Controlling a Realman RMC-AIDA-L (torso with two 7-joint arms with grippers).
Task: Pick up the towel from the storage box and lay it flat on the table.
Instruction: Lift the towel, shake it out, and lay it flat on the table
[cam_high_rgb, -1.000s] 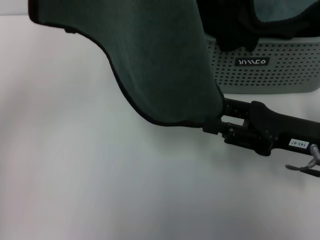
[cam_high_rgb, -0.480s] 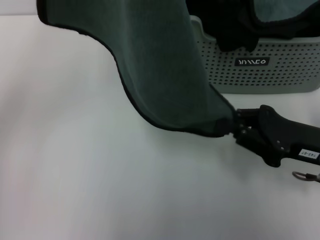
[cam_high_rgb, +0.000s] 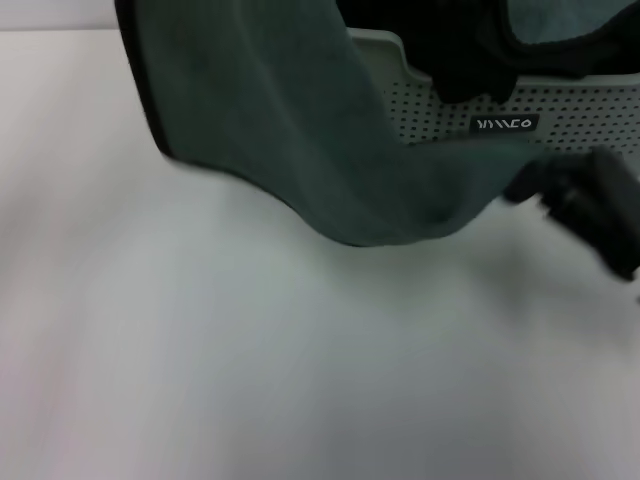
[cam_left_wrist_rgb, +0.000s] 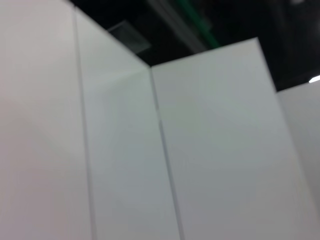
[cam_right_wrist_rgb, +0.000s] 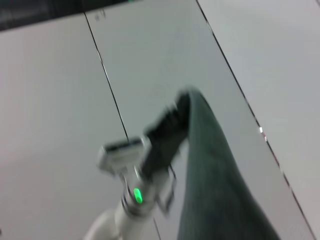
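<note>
At 3 o'clock, head view: right gripper (cam_high_rgb: 522, 182) clamped on towel (cam_high_rgb: 300, 130) corner, before storage box (cam_high_rgb: 590, 110); left gripper (cam_right_wrist_rgb: 172, 120) pinches far corner.

The towel (cam_high_rgb: 300, 130) has been drawn rightward across the storage box (cam_high_rgb: 560, 110) front, its corner carried up beside the label by the right gripper (cam_high_rgb: 525, 185).

Illegible white lettering, storage box (cam_high_rgb: 560, 115) label (cam_high_rgb: 503, 124)
</note>
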